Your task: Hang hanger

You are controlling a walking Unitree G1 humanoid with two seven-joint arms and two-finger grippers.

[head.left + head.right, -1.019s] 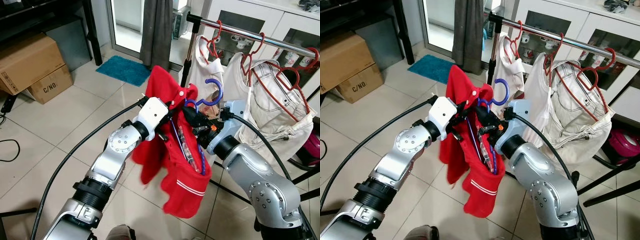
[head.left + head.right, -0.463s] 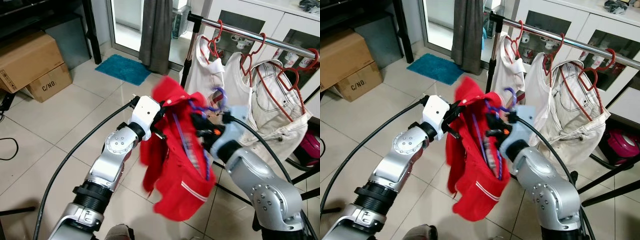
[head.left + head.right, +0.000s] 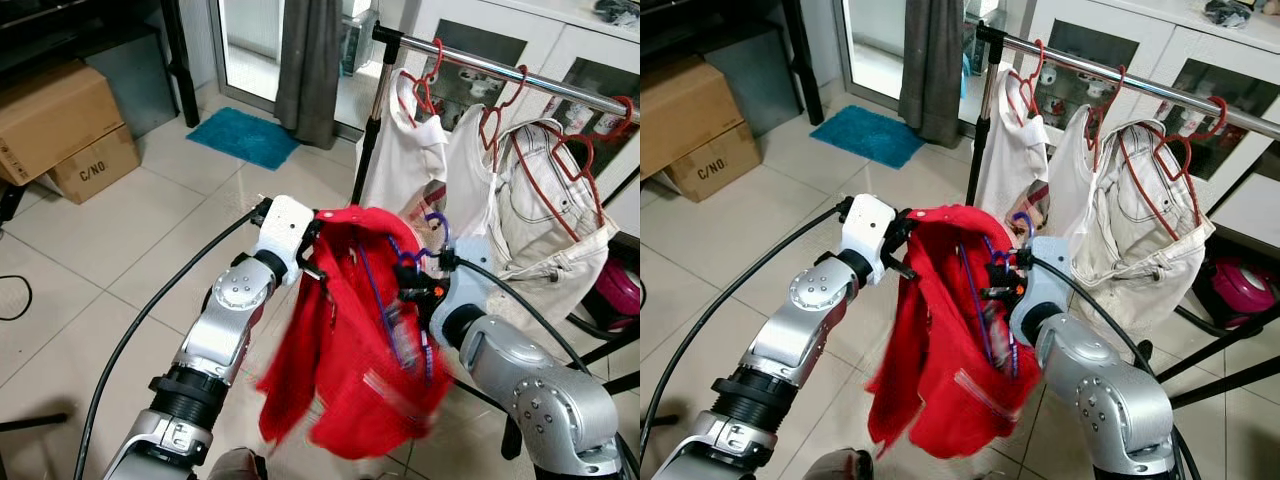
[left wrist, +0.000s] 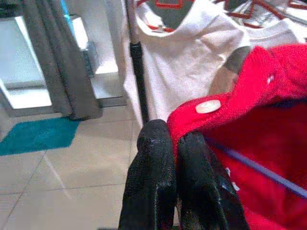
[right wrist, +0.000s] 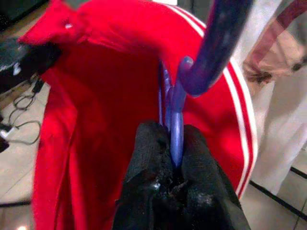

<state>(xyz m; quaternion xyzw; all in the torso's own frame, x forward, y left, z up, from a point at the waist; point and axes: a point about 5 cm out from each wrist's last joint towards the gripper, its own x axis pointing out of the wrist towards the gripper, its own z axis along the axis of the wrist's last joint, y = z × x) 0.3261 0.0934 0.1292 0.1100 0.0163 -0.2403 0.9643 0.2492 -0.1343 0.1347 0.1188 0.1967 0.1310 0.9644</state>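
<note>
The left gripper (image 4: 175,158) was clamped narrow on the collar edge of the red knit shirt with white stripe trim (image 3: 350,340), just below a white button (image 4: 208,106). The right gripper (image 5: 173,158) was pinched tight on the neck of the blue plastic hanger (image 5: 180,103), whose hook (image 3: 437,232) curved upward above the fingers. The shirt hung between the two silver arms, in front of the chrome clothes rail (image 3: 480,65) and below it, its lower half blurred. The hanger's blue arms ran down inside the shirt's open neck. On the rail behind hung white garments (image 3: 405,150) on red wire hangers (image 3: 435,75), the hanger's hook lying near them but lower than the bar. A teal floor mat (image 3: 245,137) and cardboard boxes (image 3: 65,125) lay on the tiled floor (image 3: 120,260) to the robot's left
</note>
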